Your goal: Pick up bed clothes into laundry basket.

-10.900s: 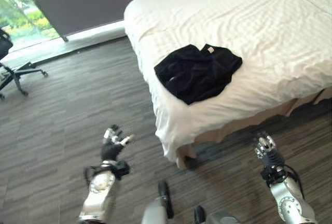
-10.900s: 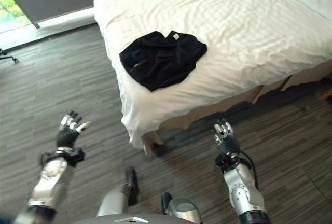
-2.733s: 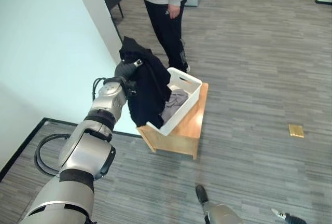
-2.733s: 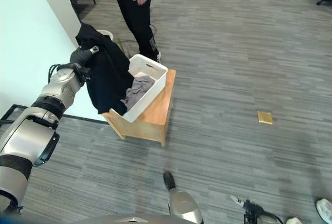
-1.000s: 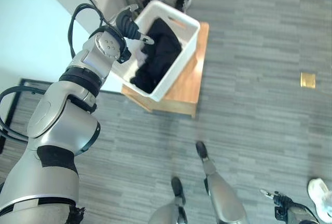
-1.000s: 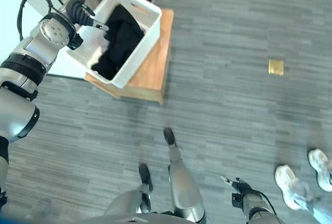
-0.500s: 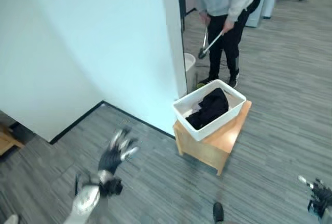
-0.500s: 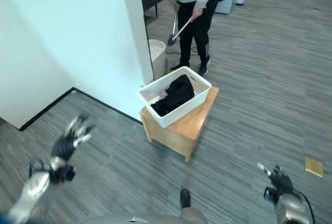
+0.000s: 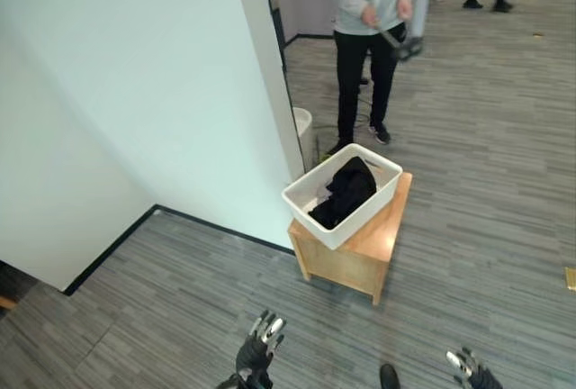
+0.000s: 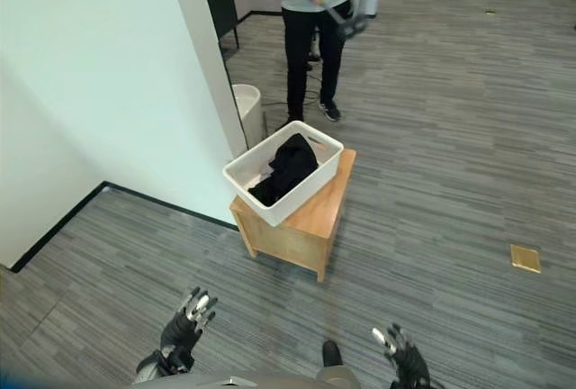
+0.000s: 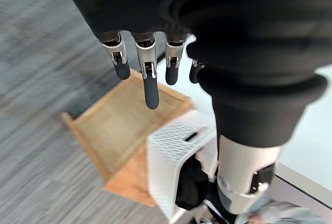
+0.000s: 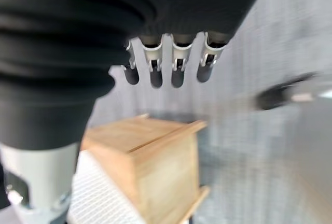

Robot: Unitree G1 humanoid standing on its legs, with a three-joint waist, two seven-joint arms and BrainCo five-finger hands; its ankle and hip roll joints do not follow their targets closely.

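The black crumpled garment (image 9: 343, 191) is heaped inside the white plastic laundry basket (image 9: 306, 204); spillage is judged possible. Both hands' fingers (image 11: 151, 81) are spread, empty.

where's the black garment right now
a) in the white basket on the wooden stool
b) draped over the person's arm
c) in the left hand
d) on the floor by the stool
a: the black garment lies inside the white basket, which sits on the wooden stool, while the left hand and right hand hang low and open, holding nothing.
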